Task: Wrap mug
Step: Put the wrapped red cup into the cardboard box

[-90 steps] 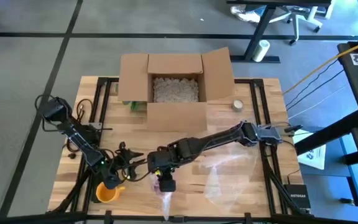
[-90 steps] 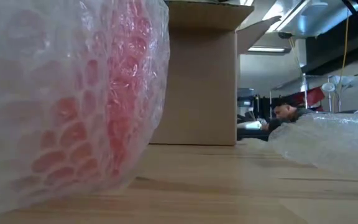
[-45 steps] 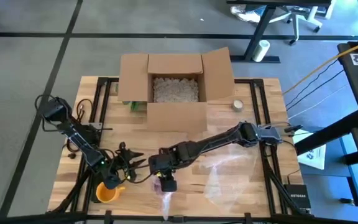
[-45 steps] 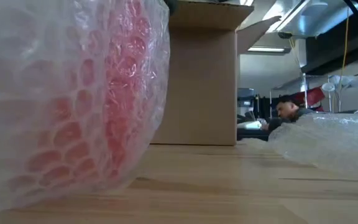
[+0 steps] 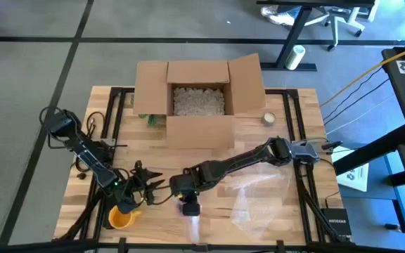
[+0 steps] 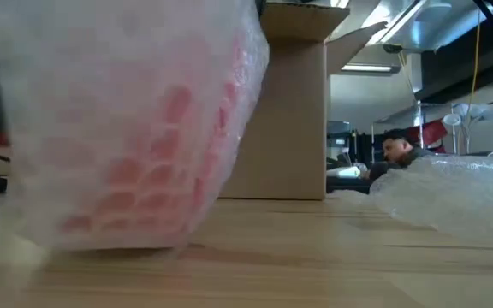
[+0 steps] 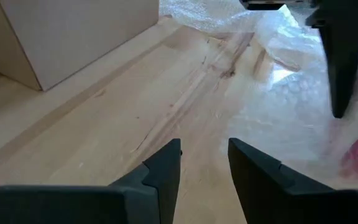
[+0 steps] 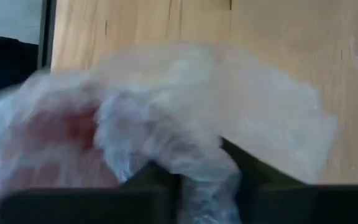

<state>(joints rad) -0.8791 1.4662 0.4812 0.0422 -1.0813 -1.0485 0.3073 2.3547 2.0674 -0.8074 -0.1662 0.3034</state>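
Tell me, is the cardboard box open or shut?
Open. In the high view the cardboard box has its flaps folded outward, and pale packing fill shows inside.

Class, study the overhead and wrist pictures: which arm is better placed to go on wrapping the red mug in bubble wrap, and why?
Probably the right. The right gripper is closed on the bubble wrap around the red mug, while the left gripper is open, holding nothing, beside it.
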